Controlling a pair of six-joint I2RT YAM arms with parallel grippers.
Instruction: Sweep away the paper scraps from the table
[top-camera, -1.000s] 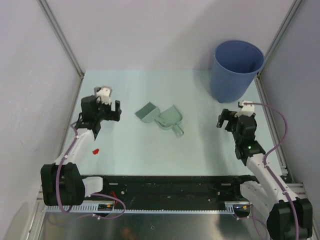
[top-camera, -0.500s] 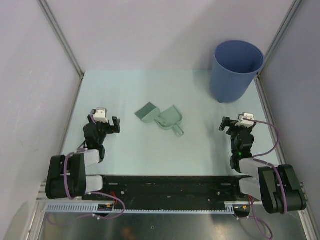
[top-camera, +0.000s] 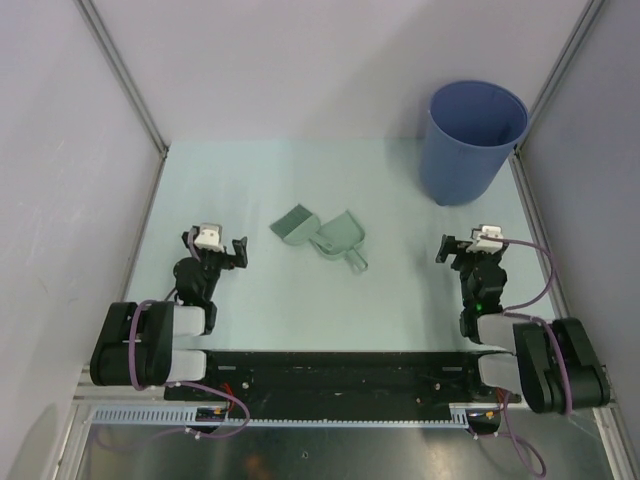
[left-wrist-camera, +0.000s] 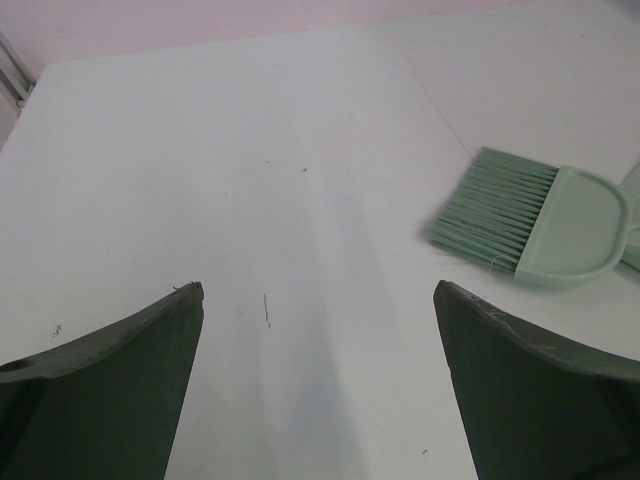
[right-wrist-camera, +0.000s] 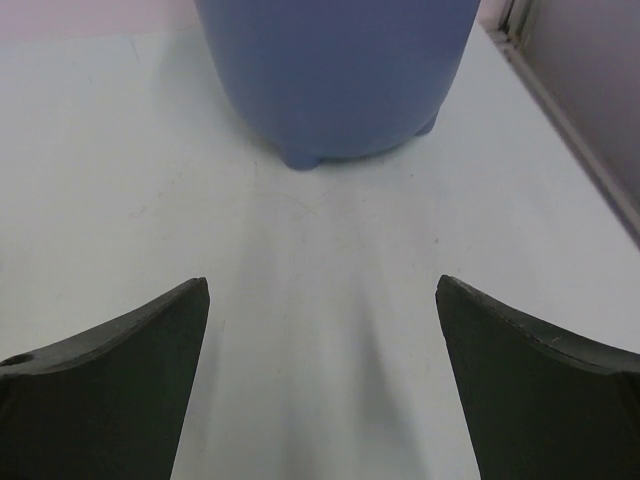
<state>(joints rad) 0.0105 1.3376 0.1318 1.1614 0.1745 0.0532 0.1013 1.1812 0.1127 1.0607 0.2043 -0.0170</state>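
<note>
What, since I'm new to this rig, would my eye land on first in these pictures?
The big blue bucket at the far right corner of the table stands out most. Next come the pale green brush and dustpan, lying side by side mid-table. About halfway between the table's front and back edges, the left claw and right claw are both open and empty.

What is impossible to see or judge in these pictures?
Round blue plastic bucket: top view, own wall hides its bottom; right wrist view, upper edge cuts its rim.
Pale green plastic dustpan: left wrist view, right edge cuts it off.
Paper scraps: none visible; top view, left arm and right arm cover some pale green table.
</note>
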